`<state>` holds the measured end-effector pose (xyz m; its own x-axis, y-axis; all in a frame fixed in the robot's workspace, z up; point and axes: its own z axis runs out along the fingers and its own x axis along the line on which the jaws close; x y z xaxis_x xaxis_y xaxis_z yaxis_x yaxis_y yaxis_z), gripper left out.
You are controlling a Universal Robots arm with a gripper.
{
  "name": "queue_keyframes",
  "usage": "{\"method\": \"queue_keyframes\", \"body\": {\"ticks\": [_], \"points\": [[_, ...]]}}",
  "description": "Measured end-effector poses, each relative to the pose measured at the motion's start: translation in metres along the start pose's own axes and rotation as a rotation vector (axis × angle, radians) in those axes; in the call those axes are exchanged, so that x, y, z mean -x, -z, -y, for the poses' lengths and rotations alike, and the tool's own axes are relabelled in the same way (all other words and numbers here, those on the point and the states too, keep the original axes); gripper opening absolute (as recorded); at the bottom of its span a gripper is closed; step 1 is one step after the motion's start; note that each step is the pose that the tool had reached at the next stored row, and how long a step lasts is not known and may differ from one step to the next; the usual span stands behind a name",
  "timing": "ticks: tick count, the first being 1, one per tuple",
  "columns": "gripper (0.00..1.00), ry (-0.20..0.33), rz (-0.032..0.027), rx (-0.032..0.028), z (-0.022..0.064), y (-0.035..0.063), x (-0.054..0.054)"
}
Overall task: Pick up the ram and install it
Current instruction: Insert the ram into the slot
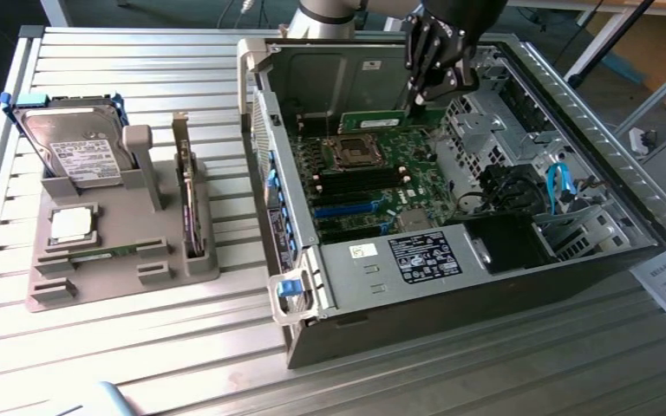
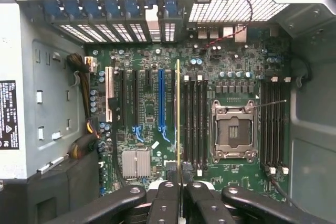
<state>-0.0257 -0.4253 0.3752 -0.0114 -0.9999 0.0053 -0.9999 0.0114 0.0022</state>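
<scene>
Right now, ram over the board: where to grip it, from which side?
Probably its upper long edge, pinched across the flat faces from above, as the gripper does. The ram is thin and stands on edge, so its lower edge is free for the slots.

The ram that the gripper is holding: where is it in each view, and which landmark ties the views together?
Exterior view: the ram is a green strip at the tip of the gripper, inside the computer case.
Wrist view: the ram is edge-on, a thin line running out from the gripper, beside the blue slot.
Shared landmark: the processor socket.
</scene>
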Motion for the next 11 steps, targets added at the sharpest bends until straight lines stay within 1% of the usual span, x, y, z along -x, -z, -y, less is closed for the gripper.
{"method": "queue_keyframes", "body": {"ticks": [2, 11], "points": [[0.12, 0.0, 0.0001, 0.0, 0.0, -0.0025, 0.003], [0.12, 0.0, 0.0001, 0.0, -0.0001, -0.0123, 0.009]]}}
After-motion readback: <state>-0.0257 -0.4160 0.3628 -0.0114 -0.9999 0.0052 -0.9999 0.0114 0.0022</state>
